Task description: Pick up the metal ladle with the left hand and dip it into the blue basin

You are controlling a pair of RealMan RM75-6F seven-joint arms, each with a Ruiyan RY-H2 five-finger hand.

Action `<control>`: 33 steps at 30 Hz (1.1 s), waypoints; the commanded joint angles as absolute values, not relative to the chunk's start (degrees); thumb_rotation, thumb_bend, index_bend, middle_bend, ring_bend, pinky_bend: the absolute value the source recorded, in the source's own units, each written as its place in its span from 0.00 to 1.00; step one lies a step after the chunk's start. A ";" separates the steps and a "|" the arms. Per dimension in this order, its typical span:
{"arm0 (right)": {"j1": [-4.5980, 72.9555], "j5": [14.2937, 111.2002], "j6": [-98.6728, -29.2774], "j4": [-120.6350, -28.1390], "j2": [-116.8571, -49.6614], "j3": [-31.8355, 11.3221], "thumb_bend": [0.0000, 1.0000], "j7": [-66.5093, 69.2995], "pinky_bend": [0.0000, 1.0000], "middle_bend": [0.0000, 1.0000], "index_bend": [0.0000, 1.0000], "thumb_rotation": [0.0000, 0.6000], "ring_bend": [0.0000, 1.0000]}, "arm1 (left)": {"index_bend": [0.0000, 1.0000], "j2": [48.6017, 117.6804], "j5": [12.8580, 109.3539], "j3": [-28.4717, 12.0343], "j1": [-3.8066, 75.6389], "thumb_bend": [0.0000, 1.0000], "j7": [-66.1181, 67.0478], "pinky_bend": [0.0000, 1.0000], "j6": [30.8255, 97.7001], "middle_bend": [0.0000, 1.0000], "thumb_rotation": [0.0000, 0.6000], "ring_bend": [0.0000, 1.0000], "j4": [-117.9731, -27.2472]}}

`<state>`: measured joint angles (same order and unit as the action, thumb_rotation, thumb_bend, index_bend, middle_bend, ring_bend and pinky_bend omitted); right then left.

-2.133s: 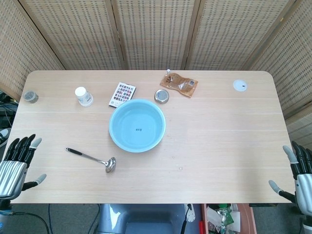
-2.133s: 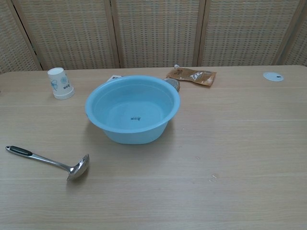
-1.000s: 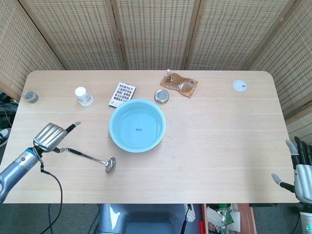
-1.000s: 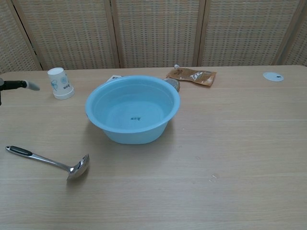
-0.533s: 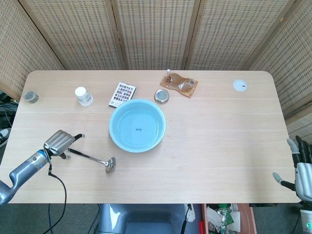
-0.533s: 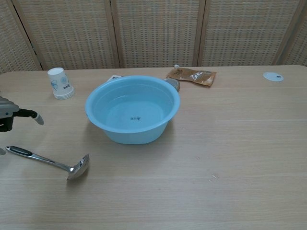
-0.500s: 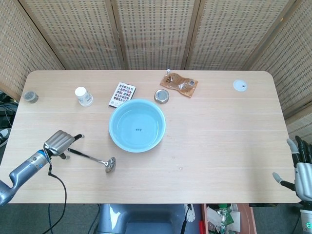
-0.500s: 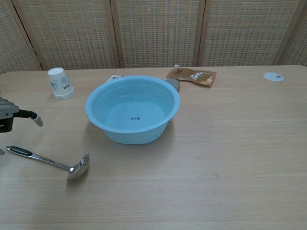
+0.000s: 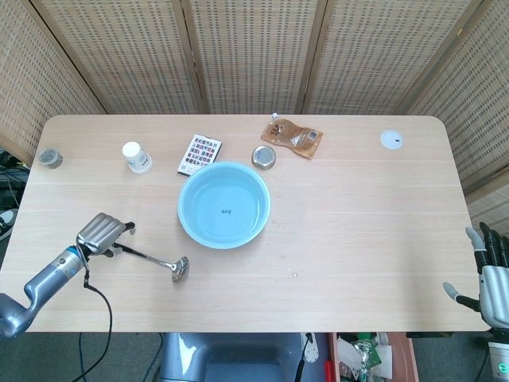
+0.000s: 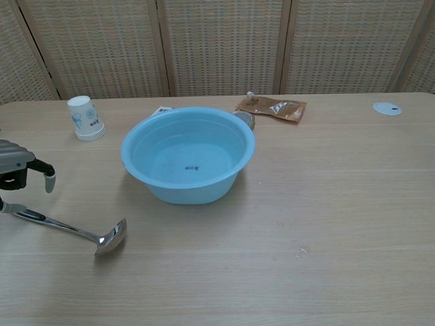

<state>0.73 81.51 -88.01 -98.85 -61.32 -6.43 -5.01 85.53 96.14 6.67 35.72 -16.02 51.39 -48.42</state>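
The metal ladle [image 9: 151,257] lies flat on the table left of and in front of the blue basin [image 9: 238,191], its bowl towards the basin. In the chest view the ladle [image 10: 68,229] has its black handle end under my left hand [image 10: 20,170]. My left hand [image 9: 102,232] hovers over that handle end with its fingers apart and pointing down; no grip on the handle shows. The basin [image 10: 183,193] stands upright in the middle of the table. My right hand [image 9: 491,274] hangs open off the table's near right corner.
A paper cup [image 9: 137,157], a card with coloured squares [image 9: 200,153], a small metal tin [image 9: 264,157] and a brown pouch [image 9: 293,137] lie behind the basin. A white disc [image 9: 390,140] sits far right, a dark jar [image 9: 50,157] far left.
My left hand came in from the table's left edge and has lowered onto the ladle's handle end. The ladle has stayed put and the right hand has shifted slightly.
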 commanded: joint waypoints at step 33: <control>1.40 79.98 -86.11 -98.77 -60.82 -6.40 0.00 -3.91 0.00 0.00 0.00 1.00 0.00 | 0.48 89.95 93.30 7.88 34.96 0.31 -10.44 1.00 49.78 1.00 1.00 1.00 -45.87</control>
<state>1.40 79.99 -86.12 -98.77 -60.82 -6.40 -3.92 89.93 93.35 7.89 34.92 -10.51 49.85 -45.83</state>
